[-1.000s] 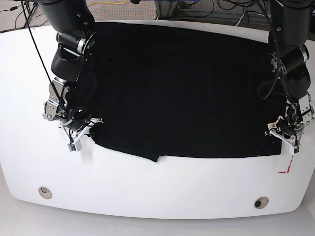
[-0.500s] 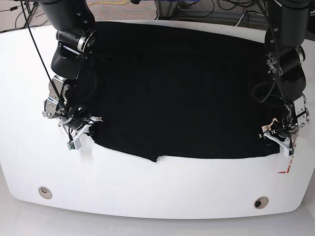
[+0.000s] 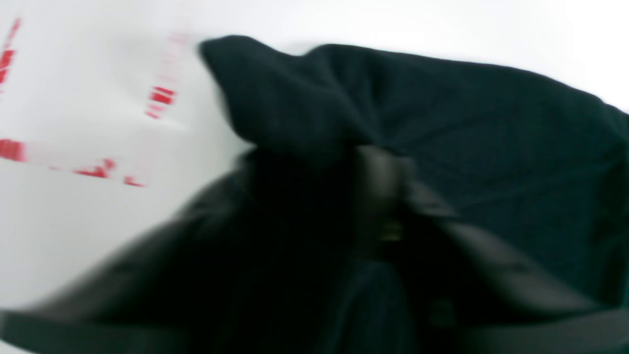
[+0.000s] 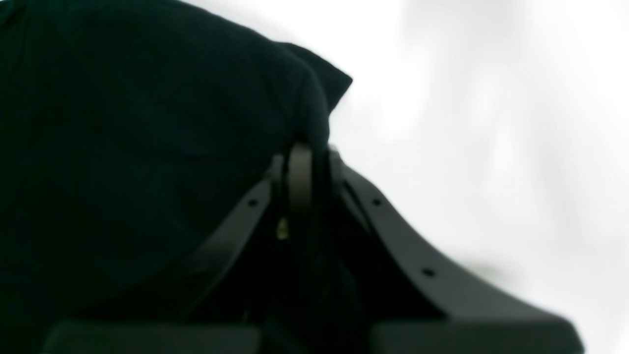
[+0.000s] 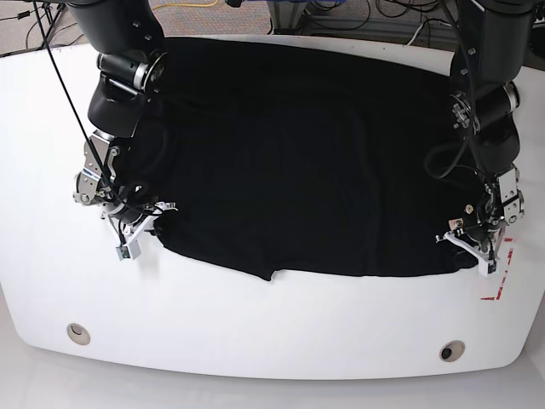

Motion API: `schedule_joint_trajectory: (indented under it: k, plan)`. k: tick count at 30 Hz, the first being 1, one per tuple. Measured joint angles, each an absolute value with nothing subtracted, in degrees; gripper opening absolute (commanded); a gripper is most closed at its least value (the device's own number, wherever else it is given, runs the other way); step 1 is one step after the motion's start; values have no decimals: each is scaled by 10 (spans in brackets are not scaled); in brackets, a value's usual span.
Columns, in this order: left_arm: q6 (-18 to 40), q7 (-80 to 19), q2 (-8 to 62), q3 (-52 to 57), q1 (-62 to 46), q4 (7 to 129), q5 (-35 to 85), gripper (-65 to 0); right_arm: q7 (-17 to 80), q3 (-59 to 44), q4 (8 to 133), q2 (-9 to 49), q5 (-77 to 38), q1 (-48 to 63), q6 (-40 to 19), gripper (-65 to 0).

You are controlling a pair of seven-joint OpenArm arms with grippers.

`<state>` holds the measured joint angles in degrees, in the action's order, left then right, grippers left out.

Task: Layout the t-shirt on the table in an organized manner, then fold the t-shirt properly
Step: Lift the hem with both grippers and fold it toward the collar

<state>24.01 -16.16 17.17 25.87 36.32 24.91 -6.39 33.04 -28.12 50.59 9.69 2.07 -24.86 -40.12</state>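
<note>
**Ana:** Base view, left to right: bare white table (image 5: 34,170) runs down the left side, then the right gripper (image 5: 136,223) at the near-left corner of the t-shirt (image 5: 298,153). What are its fingers doing?

**Ben:** Pressed together on a peak of black cloth. The right wrist view shows the t-shirt (image 4: 123,123) bunched up into the right gripper (image 4: 300,162), with blurred white table (image 4: 491,123) open to its right.

**Ana:** And the shirt itself?

**Ben:** Spread across the middle of the table, reaching the far edge. Its near hem is uneven, dipping to a small point left of centre. In front of it lies a wide band of free tabletop with a grommet hole (image 5: 78,333) near the left and another grommet hole (image 5: 452,350) near the right.

**Ana:** Right side?

**Ben:** The left gripper (image 5: 477,243) sits at the shirt's near-right corner, just beside the red tape (image 5: 501,277), with only a narrow strip of table beyond. In the left wrist view the cloth (image 3: 442,123) humps over the left gripper (image 3: 378,167) and the red tape (image 3: 98,169) lies to the left. That view is smeared; I cannot tell whether the fingers have closed on the cloth.

**Ana:** Any change from a second ago?

**Ben:** The left gripper has slid inward, away from the tape, and the near-right corner has drawn in with it. The right gripper has barely moved.
</note>
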Motion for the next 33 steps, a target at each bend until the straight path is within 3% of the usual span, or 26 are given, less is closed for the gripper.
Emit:
schedule_joint_trajectory:
  k: [14, 22, 33]
  plan:
    - [244, -167, 169, 258, 353, 269, -61, -650, 344, -280, 529, 95, 28, -243, -401, -629]
    - [248, -228, 145, 258, 305, 386, -68, -650, 418, -280, 620, 97, 42, -226, -401, -629]
    - [312, -303, 131, 257, 277, 515, -68, -650, 428, -222, 678, 103, 42, -224, -399, -629]
